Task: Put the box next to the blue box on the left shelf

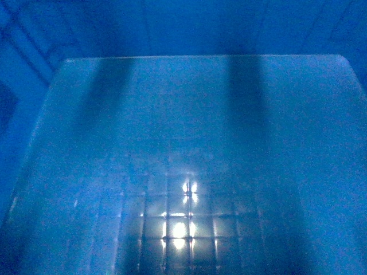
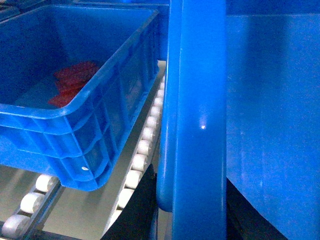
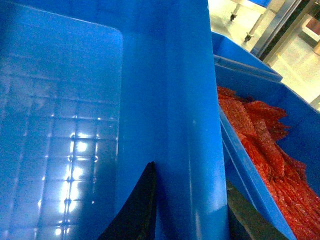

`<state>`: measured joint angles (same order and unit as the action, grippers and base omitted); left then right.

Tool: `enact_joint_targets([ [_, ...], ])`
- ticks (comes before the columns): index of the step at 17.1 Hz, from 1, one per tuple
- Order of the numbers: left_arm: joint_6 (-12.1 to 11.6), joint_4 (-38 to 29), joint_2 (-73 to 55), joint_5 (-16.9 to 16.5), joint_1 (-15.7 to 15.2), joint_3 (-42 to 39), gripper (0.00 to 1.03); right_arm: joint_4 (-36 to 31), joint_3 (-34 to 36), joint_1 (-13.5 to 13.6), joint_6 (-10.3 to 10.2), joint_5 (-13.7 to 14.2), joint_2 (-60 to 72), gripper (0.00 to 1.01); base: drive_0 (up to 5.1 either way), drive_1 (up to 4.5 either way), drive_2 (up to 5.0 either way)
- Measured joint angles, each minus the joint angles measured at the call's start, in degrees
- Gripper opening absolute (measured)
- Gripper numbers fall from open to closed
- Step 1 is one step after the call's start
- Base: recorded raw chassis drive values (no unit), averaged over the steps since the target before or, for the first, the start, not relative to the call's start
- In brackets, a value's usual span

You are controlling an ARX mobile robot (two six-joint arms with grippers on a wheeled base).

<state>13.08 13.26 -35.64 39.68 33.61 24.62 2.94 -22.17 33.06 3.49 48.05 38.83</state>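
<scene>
The box (image 1: 183, 172) fills the head view, which shows only its grid-patterned floor and inner walls. My left gripper (image 2: 192, 200) is shut on the box's thick left rim (image 2: 197, 115), with a dark finger (image 2: 136, 210) on each side. My right gripper (image 3: 187, 200) is shut on the right rim (image 3: 170, 125). To the left of the box, a blue box (image 2: 100, 115) holding red pieces sits on the left shelf's white rollers (image 2: 145, 145). A narrow gap of rollers separates the two.
In the right wrist view another blue crate (image 3: 240, 155) full of red packets (image 3: 265, 150) lies close along the box's right side. Beyond it are one more blue crate edge (image 3: 240, 55), metal frame legs (image 3: 260, 25) and bright floor.
</scene>
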Motion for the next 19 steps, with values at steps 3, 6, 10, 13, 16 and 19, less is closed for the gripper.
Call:
enact_joint_targets([
  [3,0.02,0.0,0.0,0.0,0.0,0.0,0.19,0.0,0.0,0.0,0.0,0.0,0.0,0.22,0.0,0.0,0.0],
  [6,0.0,0.0,0.0,0.0,0.0,0.0,0.19,0.0,0.0,0.0,0.0,0.0,0.0,0.22,0.0,0.0,0.0],
  [10,0.02,0.0,0.0,0.0,0.0,0.0,0.19,0.0,0.0,0.0,0.0,0.02,0.0,0.22,0.0,0.0,0.0],
  [13,0.0,0.0,0.0,0.0,0.0,0.0,0.19,0.0,0.0,0.0,0.0,0.02,0.0,0.22,0.0,0.0,0.0],
  [16,0.0,0.0,0.0,0.0,0.0,0.0,0.19,0.0,0.0,0.0,0.0,0.02,0.0,0.22,0.0,0.0,0.0],
  [19,0.0,0.0,0.0,0.0,0.0,0.0,0.19,0.0,0.0,0.0,-0.02,0.02,0.0,0.22,0.0,0.0,0.0],
])
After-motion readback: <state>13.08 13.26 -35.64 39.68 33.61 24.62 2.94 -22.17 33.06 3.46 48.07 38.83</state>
